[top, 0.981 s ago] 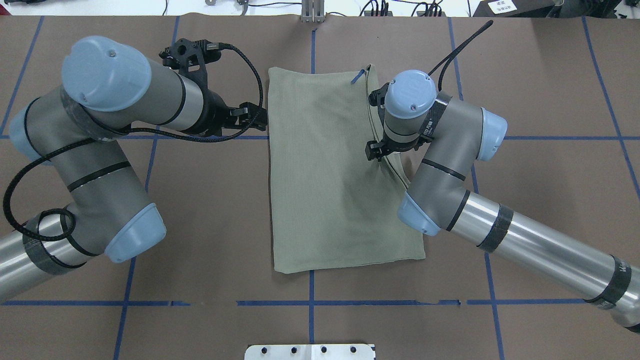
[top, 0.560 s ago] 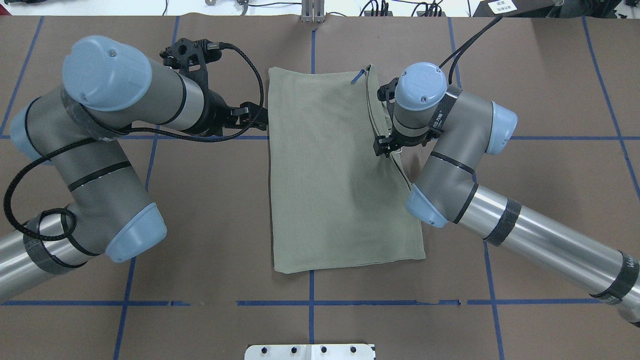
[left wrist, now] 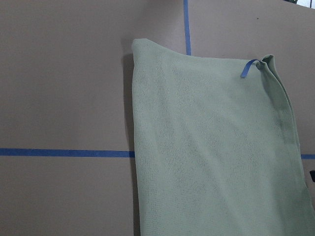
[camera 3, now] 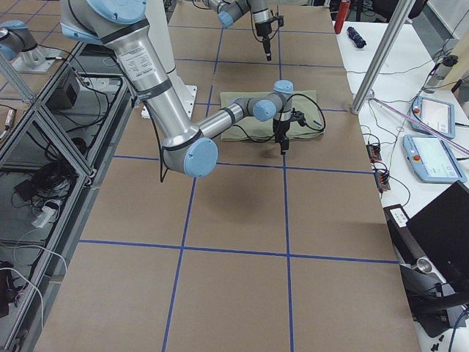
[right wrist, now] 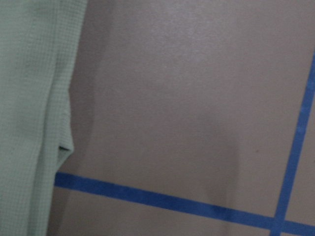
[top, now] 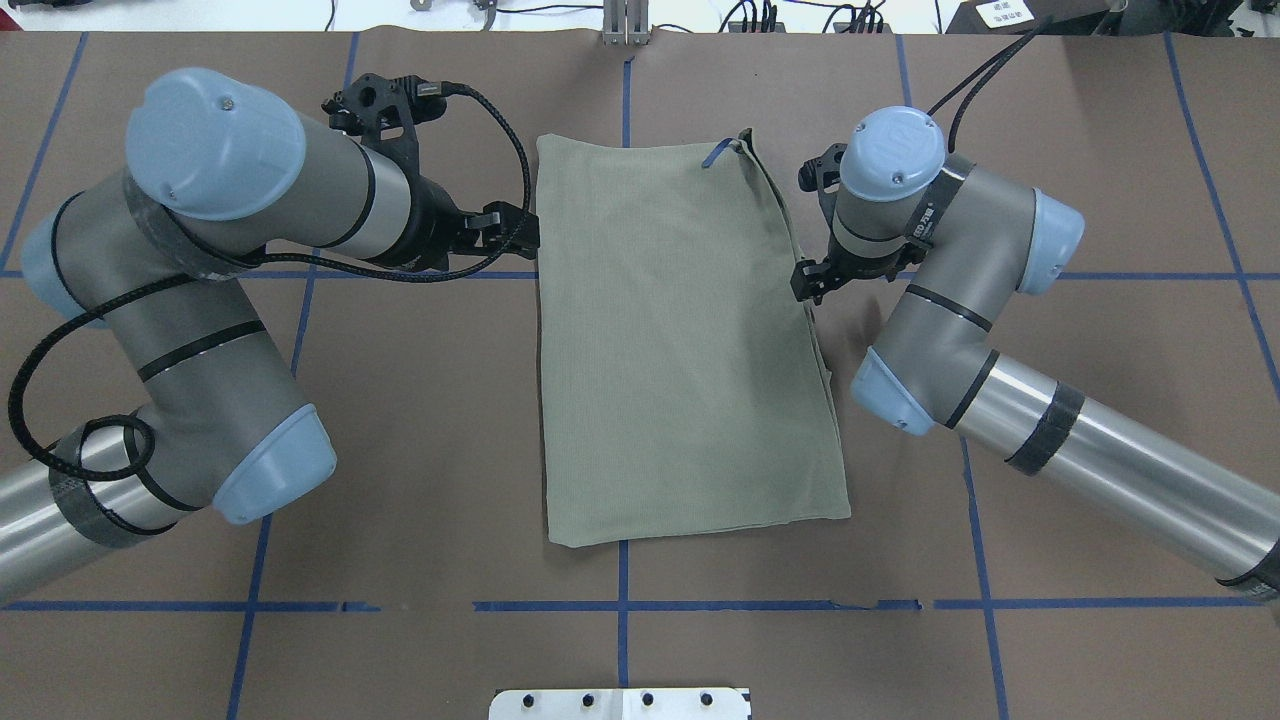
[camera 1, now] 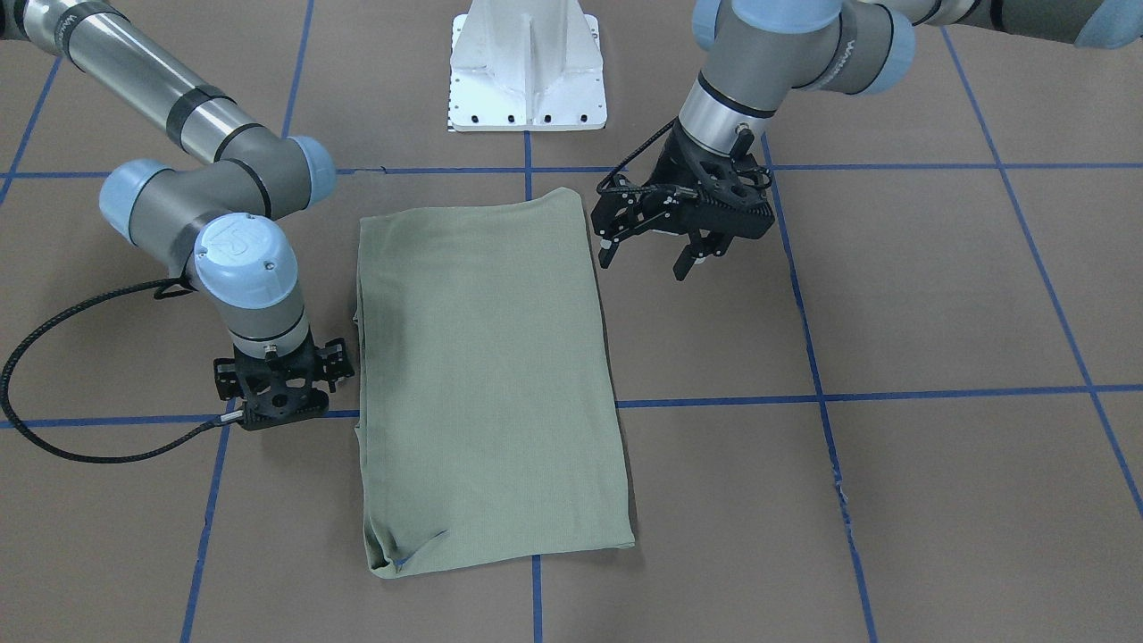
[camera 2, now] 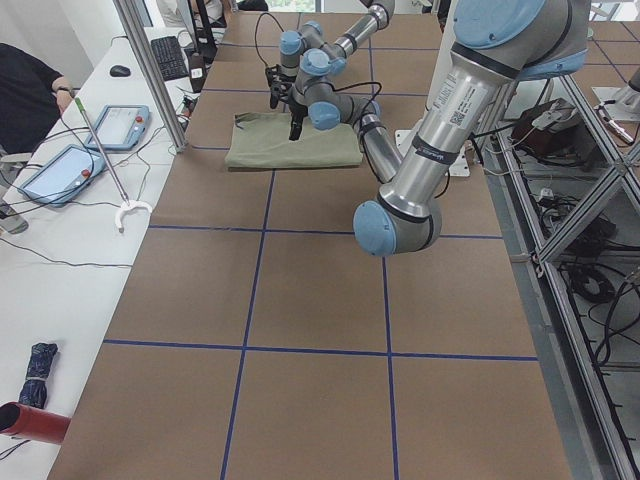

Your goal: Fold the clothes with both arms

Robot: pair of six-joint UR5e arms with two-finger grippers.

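Sage-green knit shirt (top: 680,340) lies folded into a long rectangle at the middle of the brown paper-covered surface (top: 420,420), its near hem at 6 o'clock.

At its 10 o'clock the left arm's black two-finger hand (camera 1: 645,257) hovers just beside the edge, fingers spread and empty. At 2 o'clock the right arm's black hand (camera 1: 279,406) points down just beside the layered edge. It carries no cloth, and its fingers are spread wide open.

That right edge shows several loose layers. A pinch that catches only the top one would likely peel the fold open. If the two hands lift unevenly, the rectangle would skew. At the far 1 o'clock corner a small blue strip (top: 714,154) sticks up and could snag a finger.

Counted: one shirt, two silver-grey tubular arms, two hands, one blue strip.
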